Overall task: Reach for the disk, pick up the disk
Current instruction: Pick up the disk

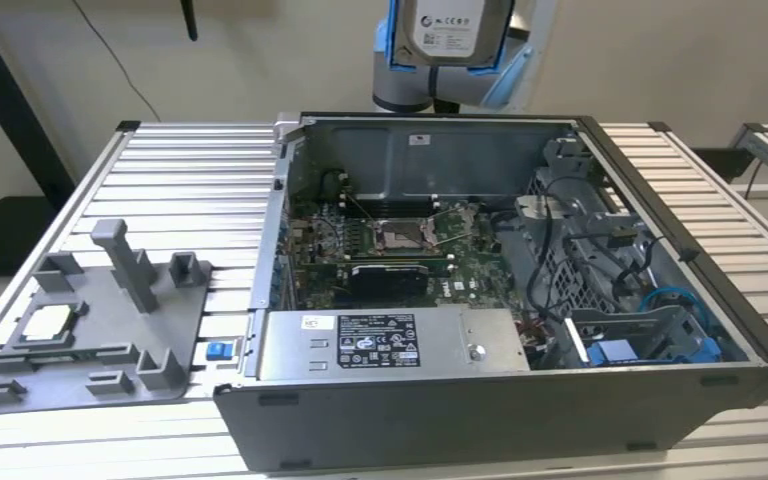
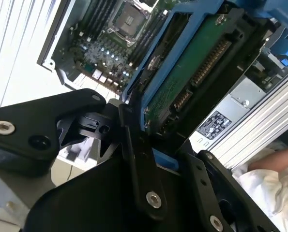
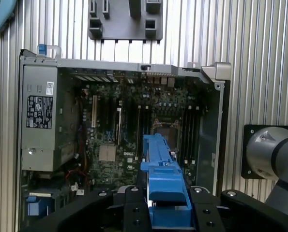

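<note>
The claw (image 2: 163, 160) was clamped on the disk (image 1: 446, 32) by its blue bracket, high above the open computer case (image 1: 398, 430), where a firm, level grip seemed wise.

Arm (image 1: 411, 96) held high, gripper (image 3: 168, 209) pointing down, jaws apparently clamped on the disk (image 3: 160, 162)

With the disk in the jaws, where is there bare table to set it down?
Widest bare patch: slatted table beyond the grey fixture, on the exterior view's left of the computer case. A narrower strip runs along the case on that view's right. Inside the case is crowded with motherboard, cables and power supply.
</note>
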Motion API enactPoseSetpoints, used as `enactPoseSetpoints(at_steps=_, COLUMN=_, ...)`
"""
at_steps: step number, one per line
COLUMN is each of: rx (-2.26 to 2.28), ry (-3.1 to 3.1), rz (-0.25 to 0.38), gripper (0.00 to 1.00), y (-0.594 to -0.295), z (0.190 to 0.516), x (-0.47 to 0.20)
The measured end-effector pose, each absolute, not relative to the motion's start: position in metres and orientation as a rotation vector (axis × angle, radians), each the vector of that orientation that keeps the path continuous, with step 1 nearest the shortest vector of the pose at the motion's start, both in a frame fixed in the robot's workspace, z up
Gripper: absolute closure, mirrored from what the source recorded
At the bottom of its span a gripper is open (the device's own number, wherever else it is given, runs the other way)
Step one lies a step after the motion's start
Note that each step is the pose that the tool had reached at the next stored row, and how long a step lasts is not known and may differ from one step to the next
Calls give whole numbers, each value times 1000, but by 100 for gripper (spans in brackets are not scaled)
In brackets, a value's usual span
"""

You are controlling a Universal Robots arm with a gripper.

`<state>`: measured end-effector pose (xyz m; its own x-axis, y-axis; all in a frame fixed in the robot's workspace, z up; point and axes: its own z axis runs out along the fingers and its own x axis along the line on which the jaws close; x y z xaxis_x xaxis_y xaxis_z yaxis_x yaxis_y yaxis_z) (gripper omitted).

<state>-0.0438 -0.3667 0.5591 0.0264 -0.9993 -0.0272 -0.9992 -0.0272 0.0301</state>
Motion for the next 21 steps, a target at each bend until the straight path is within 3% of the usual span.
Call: enactPoseSetpoints(at_steps=21, rx=2249, ry=-2189, rz=-64, gripper=100, y=-367, z=559, x=14)
